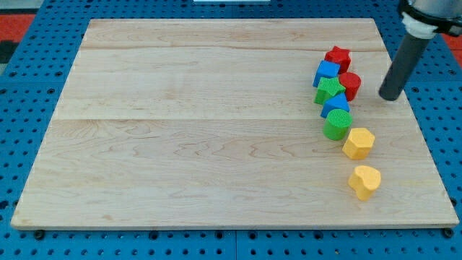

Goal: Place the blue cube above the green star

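- My tip (390, 96), the blunt end of a smooth dark rod, rests on the pale grained wooden board (202, 123), near the red cylinder (351, 84) on the view's right; it grips nothing.
- The blue cube (326, 71) touches the green star (330, 89) at its upper left.
- A red star (338, 57) sits above them.
- Below lie another blue block (336, 105), a green cylinder (337, 124) and two yellow blocks (358, 142) (364, 180).

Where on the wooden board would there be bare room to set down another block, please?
The whole stretch from the wooden board's left edge to the blue cube and green star lies bare. The right side is crowded with blocks, my tip beside them.
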Available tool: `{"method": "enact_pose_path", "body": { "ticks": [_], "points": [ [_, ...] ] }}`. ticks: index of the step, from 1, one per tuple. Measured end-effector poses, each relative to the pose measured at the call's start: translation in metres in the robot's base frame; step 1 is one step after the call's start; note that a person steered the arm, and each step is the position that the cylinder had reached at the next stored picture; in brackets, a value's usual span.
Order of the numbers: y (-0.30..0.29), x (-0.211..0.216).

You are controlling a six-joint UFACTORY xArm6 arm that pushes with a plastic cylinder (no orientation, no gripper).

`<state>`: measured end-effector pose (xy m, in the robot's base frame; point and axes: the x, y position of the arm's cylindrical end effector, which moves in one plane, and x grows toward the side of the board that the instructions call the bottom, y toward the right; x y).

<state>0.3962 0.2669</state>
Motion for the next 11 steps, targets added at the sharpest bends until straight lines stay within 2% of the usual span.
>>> {"method": "enact_pose_path", "body": {
  "ticks": [1,2,3,4,5,6,7,8,9,11],
  "points": [
    [-0.023,-0.016],
    [-0.06,-0.02],
    [-0.073,-0.02],
    [-0.022,-0.027],
    [0.024,-0.056],
    [0.031,-0.101],
    [-0.011,-0.129],
    [-0.072,-0.118],
    [-0.107,-0.084],
    [-0.136,-0.057]
  ]
}}
